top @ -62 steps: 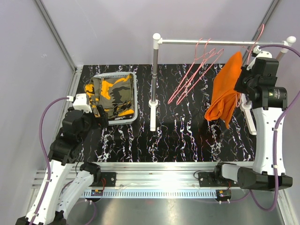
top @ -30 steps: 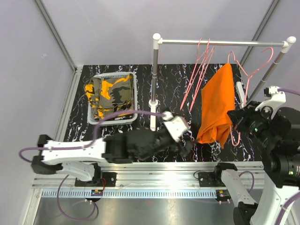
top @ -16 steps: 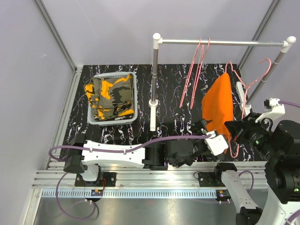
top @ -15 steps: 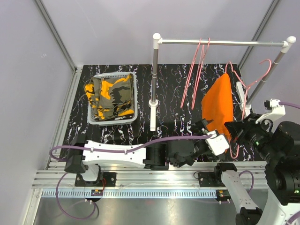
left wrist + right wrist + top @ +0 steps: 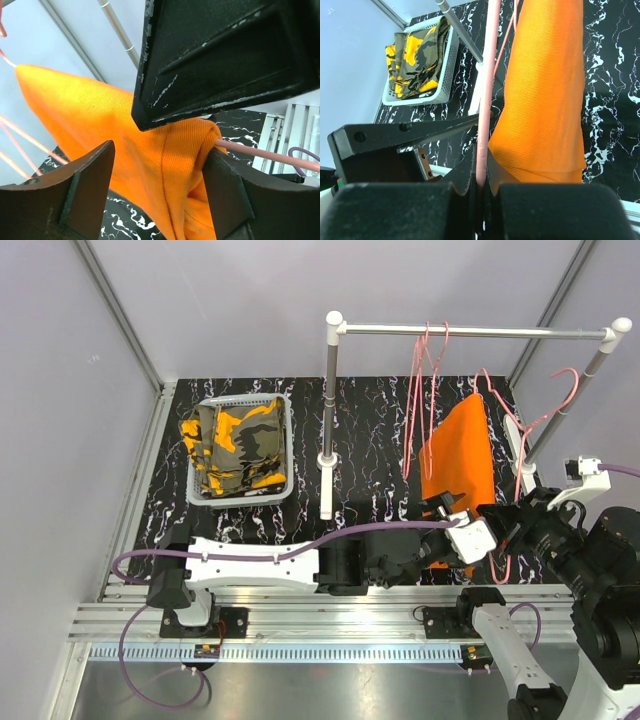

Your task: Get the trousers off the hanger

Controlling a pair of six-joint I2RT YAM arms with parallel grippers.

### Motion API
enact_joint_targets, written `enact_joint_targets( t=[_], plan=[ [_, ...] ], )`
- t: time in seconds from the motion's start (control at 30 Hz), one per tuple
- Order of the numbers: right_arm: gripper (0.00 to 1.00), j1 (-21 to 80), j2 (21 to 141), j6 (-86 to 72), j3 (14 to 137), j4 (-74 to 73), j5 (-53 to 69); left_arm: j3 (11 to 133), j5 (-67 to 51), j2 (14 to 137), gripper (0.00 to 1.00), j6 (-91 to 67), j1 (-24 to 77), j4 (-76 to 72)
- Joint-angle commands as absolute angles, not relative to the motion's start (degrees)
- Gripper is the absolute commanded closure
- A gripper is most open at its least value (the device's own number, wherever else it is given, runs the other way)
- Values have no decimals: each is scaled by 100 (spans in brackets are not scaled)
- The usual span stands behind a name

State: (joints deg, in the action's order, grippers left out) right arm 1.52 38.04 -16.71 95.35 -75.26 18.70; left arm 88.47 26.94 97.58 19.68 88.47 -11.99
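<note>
The plain orange trousers [image 5: 460, 455] hang over a pink hanger [image 5: 520, 445] that is off the rail. My right gripper [image 5: 508, 523] is shut on the hanger's wire [image 5: 485, 100], beside the orange cloth [image 5: 545, 100]. My left arm reaches across the table's front. My left gripper [image 5: 452, 527] is open, with the lower fold of the orange trousers [image 5: 125, 130] between its fingers [image 5: 75, 195]. The hanger wire [image 5: 260, 155] pokes out of the fold. The camouflage trousers [image 5: 240, 445] lie in the basket.
A white mesh basket [image 5: 283, 440] stands at the back left, also in the right wrist view [image 5: 447, 55]. The rack's post [image 5: 328, 420] stands mid-table, with its rail [image 5: 500, 332] running right. Two bare pink hangers [image 5: 425, 390] hang on the rail.
My right arm took the hanger with the orange trousers off the rail and brought it forward. My left arm swung from the basket across to the trousers' lower end.
</note>
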Motion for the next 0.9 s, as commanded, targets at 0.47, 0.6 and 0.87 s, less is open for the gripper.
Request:
enact_joint_targets(
  t=[0.47,0.6,0.87],
  plan=[
    [100,422,3938,-1397,9984,-6319,1854,8366,2056,9263,28,1617,8517,-1415],
    [100,422,3929,-1415,9984,-6319,1977,8709,2074,9518,26,1573,8508,-1363],
    [100,422,3937,-1424,9870,-6275,2021,8885,1775,9580,26,1380,8517,-1450]
  ],
)
